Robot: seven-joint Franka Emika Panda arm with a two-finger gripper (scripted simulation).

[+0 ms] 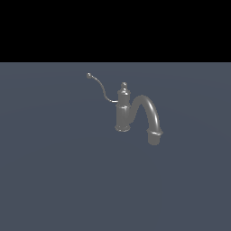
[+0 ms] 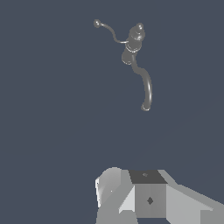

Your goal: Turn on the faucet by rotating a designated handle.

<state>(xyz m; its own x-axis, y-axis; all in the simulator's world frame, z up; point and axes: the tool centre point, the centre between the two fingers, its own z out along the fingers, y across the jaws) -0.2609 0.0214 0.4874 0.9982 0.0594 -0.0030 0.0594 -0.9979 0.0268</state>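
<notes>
The small dark grey faucet stands upright on the flat grey surface, with a knob finial on top and a thick arched spout curving down toward the exterior view's right. The handle, a thin curved wire lever with a small ball tip, reaches out from the body toward the exterior view's left. The wrist view looks down on the faucet and the handle from a distance. Pale grey parts of my gripper show at that frame's edge, far from the faucet and holding nothing. How its jaws stand is unclear. The exterior view does not show my gripper.
A plain grey-blue floor spreads around the faucet, and a black band fills the background beyond it.
</notes>
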